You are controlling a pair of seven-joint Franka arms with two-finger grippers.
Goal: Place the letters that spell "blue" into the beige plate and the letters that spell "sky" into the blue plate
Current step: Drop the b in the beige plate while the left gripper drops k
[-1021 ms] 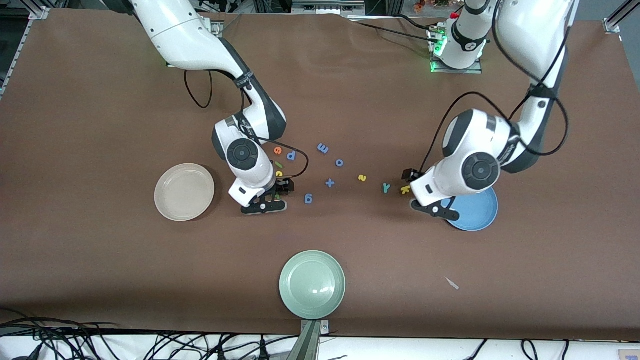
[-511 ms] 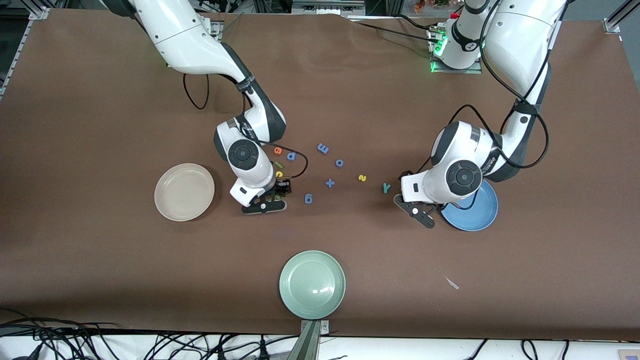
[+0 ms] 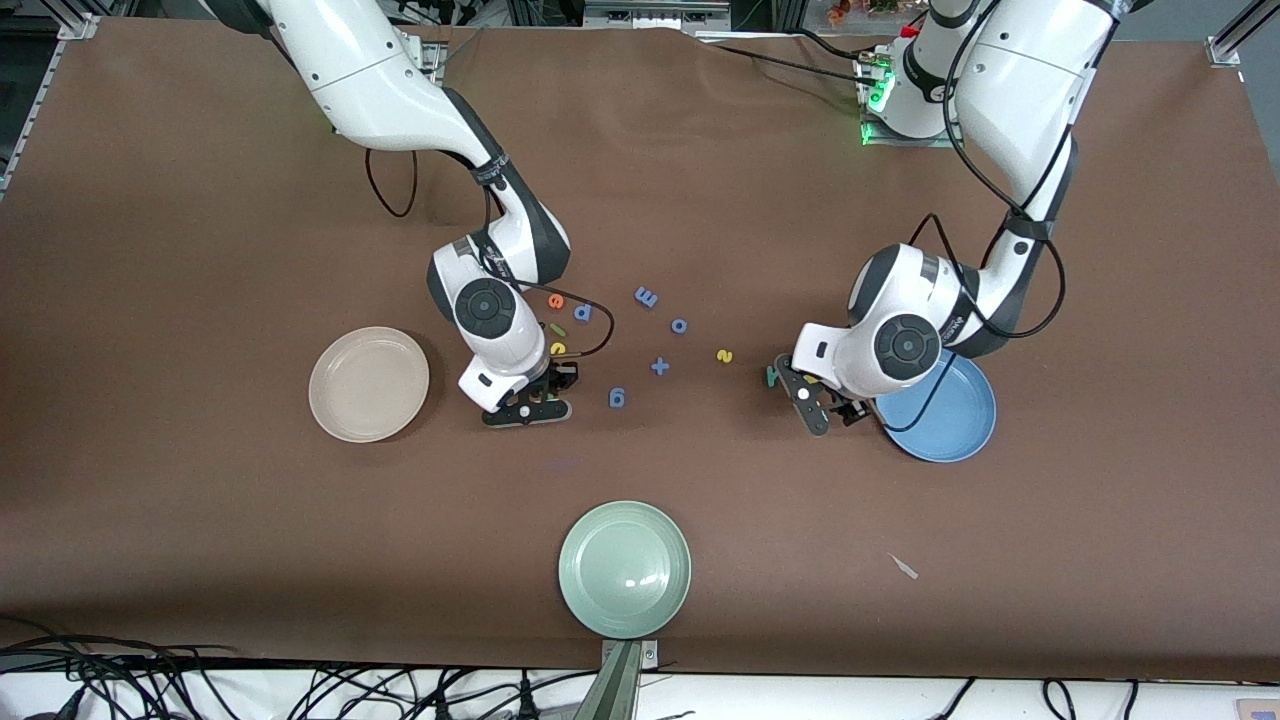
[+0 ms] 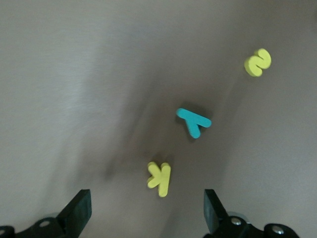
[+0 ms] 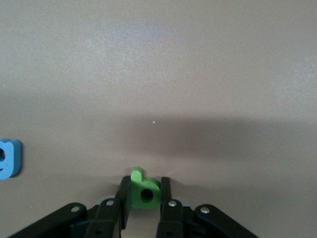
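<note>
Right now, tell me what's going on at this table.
The right claw is down at the table, closed around the green b, close to the beige plate. The left claw hangs open over the yellow k and teal y, next to the blue plate. The yellow s lies on the table toward the middle, among all-blue letters. Both plates show no letters yet.

Even overhead light; glare spot on green plate (image 3: 630,577); soft shadows under arms; left wrist view sharp.
</note>
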